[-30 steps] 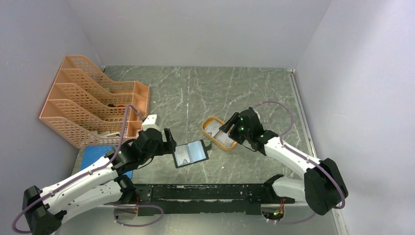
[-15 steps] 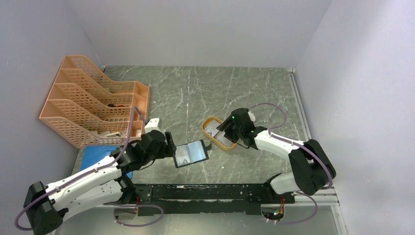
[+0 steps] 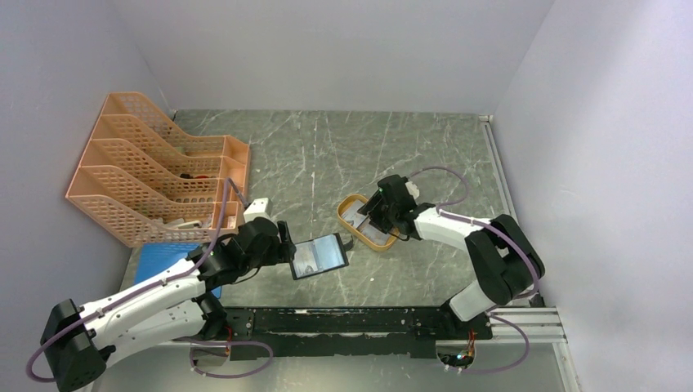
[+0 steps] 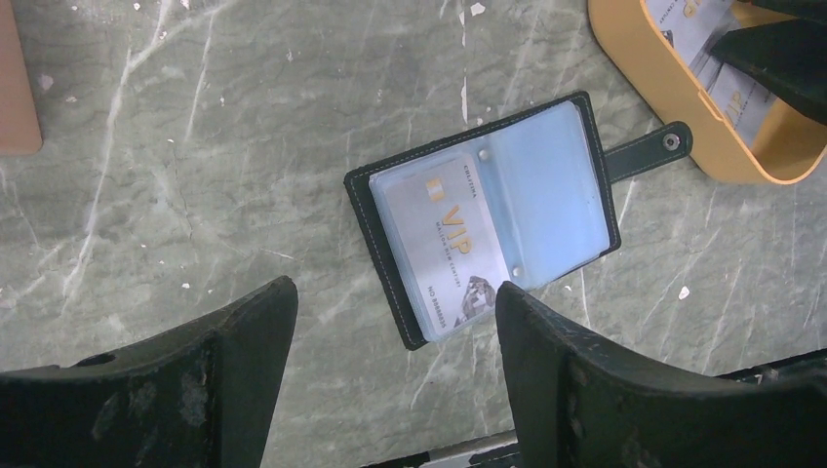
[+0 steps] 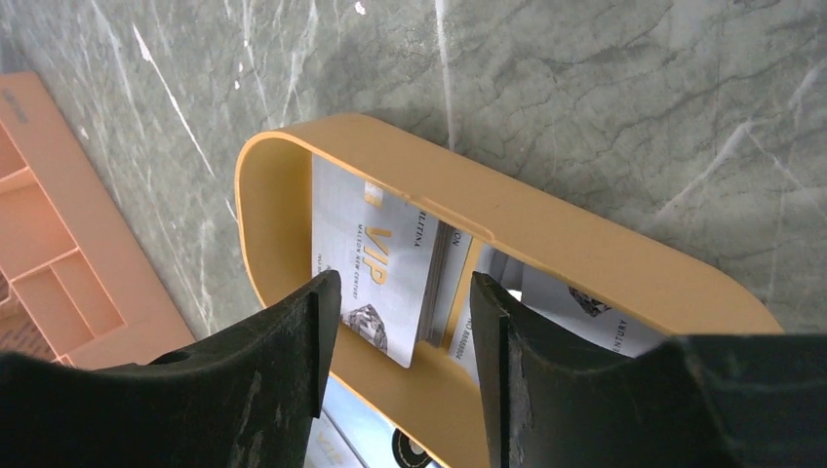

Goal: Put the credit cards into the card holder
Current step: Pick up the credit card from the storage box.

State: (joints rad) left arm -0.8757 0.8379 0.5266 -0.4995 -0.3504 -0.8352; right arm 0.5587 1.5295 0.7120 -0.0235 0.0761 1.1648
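Note:
The black card holder [image 3: 319, 255] lies open on the table, one white VIP card [image 4: 444, 244] in its left clear pocket; it fills the middle of the left wrist view [image 4: 585, 195]. My left gripper [image 3: 284, 238] is open and empty, just left of the holder. Several white credit cards [image 5: 375, 263] lie stacked in the orange oval tray [image 3: 353, 226], which also shows in the right wrist view [image 5: 546, 229]. My right gripper [image 3: 374, 214] is open, its fingers [image 5: 293, 331] over the tray on either side of the top card's edge, holding nothing.
A peach file rack [image 3: 155, 167] stands at the back left. A flat blue pad [image 3: 157, 261] lies under my left arm. The black rail [image 3: 343, 320] runs along the near edge. The tray's corner shows in the left wrist view [image 4: 683, 117].
My right gripper has swung lower and left over the tray and its arm has folded inward. My left arm has barely shifted; the holder has not moved.

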